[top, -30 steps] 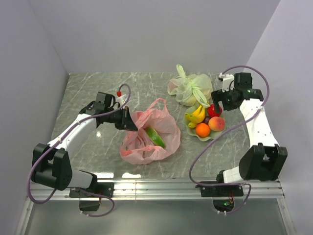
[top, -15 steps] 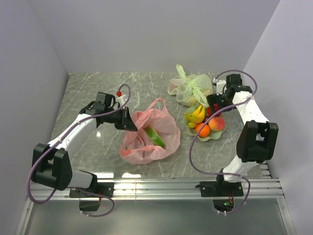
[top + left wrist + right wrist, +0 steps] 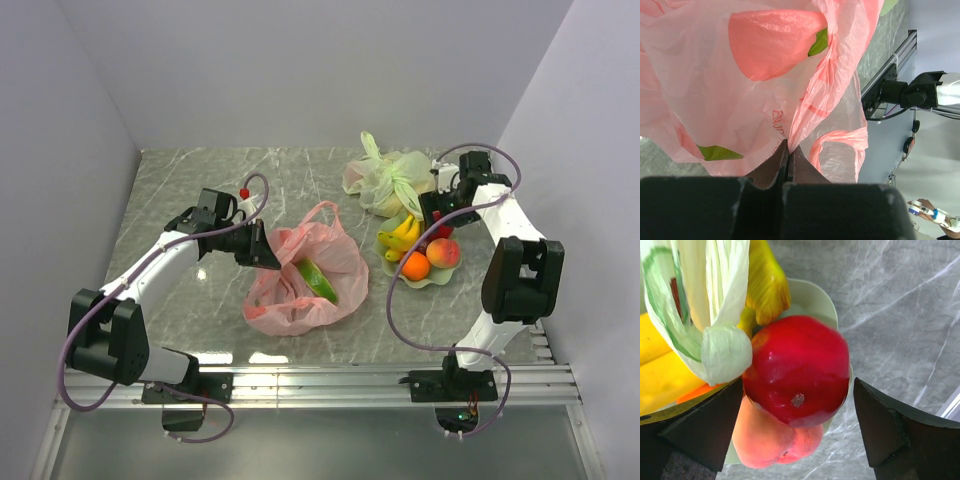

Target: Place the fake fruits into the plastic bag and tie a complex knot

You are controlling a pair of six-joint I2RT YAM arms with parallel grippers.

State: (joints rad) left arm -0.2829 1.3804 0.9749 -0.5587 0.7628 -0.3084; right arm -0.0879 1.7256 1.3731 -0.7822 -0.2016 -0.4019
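Observation:
The pink plastic bag [image 3: 305, 285] lies at mid-table with a long green fruit [image 3: 318, 281] inside it. My left gripper [image 3: 268, 256] is shut on the bag's rim; in the left wrist view the fingertips [image 3: 788, 146] pinch the pink film [image 3: 740, 85]. On the plate [image 3: 432, 279] lie yellow bananas [image 3: 402, 232], an orange [image 3: 414, 265] and a peach [image 3: 443, 253]. My right gripper [image 3: 432, 222] stands open over the plate's back. In the right wrist view its jaws straddle the large red fruit [image 3: 800, 360], which sits behind the peach [image 3: 770, 437], with gaps on both sides.
A pale green knotted bag [image 3: 390, 180] sits just behind the plate, and its tied end [image 3: 715, 305] hangs over the bananas [image 3: 660, 375] next to my right gripper's left finger. Walls close in the table on the left, back and right.
My right arm has swung in toward the plate, bringing the open gripper leftward and down around the red fruit. The left gripper and the bag have stayed put.

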